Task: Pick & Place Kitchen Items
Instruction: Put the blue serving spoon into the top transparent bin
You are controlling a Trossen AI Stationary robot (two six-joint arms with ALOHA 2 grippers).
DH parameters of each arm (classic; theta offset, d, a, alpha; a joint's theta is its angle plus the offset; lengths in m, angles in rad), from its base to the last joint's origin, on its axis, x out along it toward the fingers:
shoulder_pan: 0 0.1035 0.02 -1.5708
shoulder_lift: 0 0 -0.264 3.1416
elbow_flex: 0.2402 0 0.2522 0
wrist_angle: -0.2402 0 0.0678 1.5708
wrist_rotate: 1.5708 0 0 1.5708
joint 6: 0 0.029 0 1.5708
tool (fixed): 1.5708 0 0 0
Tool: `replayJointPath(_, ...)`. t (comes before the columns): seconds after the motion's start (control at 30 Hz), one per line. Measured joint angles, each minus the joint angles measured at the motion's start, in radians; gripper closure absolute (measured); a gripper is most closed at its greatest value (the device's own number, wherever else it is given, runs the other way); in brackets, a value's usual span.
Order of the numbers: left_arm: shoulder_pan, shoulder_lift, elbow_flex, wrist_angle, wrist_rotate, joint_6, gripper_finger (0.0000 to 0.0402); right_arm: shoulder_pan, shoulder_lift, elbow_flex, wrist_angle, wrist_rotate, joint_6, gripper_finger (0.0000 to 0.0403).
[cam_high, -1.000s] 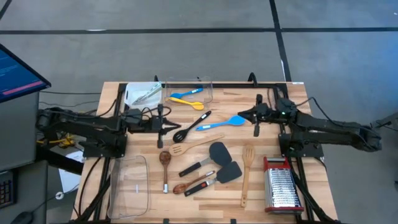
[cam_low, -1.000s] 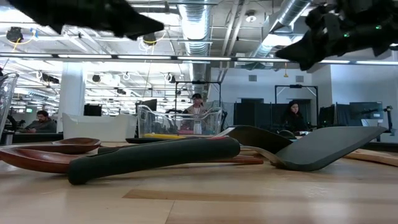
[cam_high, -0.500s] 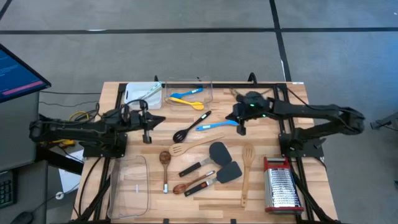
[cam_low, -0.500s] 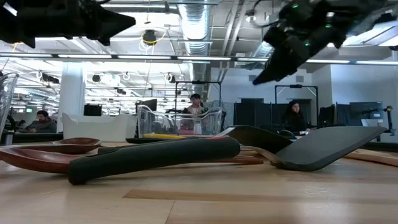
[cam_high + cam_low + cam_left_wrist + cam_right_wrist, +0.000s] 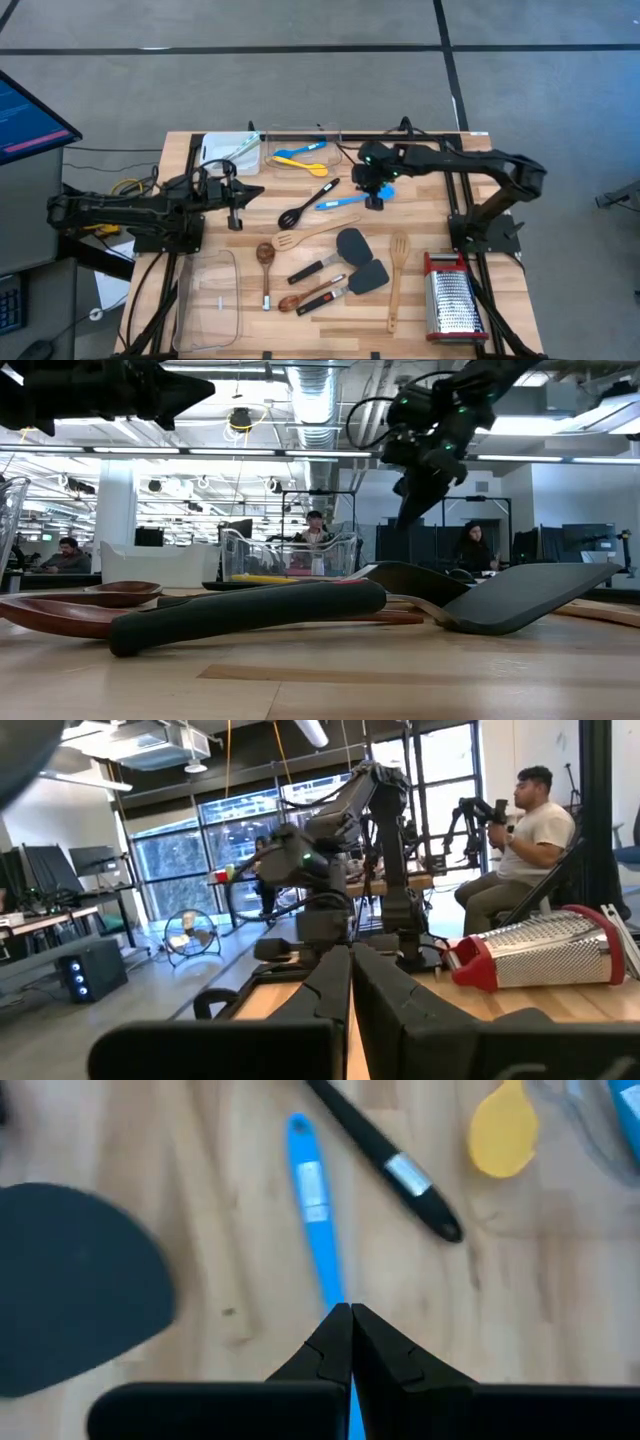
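Note:
The kitchen items lie spread over the wooden table [image 5: 500, 170]. My right gripper [image 5: 366, 193] is shut and points steeply down. It hovers above a blue silicone spoon [image 5: 338, 203], over the handle [image 5: 315, 1220] near the head, which the gripper hides. In the low view the right gripper [image 5: 408, 518] is well above the tabletop. My left gripper [image 5: 258, 191] waits shut at the table's left, pointing about level. A black slotted spoon [image 5: 308, 203] lies just left of the blue one.
A clear tub [image 5: 303, 150] at the far edge holds a yellow and a blue spoon, with a white tray [image 5: 228, 150] to its left. Another clear tub [image 5: 210, 295] stands near left and a steel grater [image 5: 455, 295] near right. Dark grey spatulas [image 5: 345, 248] and wooden utensils [image 5: 397, 275] lie between.
My right gripper has swung toward the table's left and tipped from about level to steeply downward, ending over the blue spoon; it stays shut. My left gripper drew back toward the left edge, then kept still. No utensil has moved.

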Motion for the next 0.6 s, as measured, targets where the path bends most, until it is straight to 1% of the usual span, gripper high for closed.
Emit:
replayJointPath(0.13,0.000,0.000,0.000,0.004,0.000,0.000,0.0398,-0.043,0.082,0.078,-0.070,0.032,-0.009,0.0403)
replayJointPath(0.33,-0.001,0.000,0.000,0.007,0.000,0.000,0.0398,-0.101,0.195,0.170,-0.221,0.034,-0.010,0.0403)
replayJointPath(0.47,-0.001,0.000,0.000,0.010,0.000,0.000,0.0398,-0.105,0.248,0.204,-0.301,0.034,-0.010,0.0403)
replayJointPath(0.6,-0.001,0.000,0.000,0.011,0.001,0.000,0.0398,-0.086,0.280,0.207,-0.330,0.034,-0.020,0.0403)
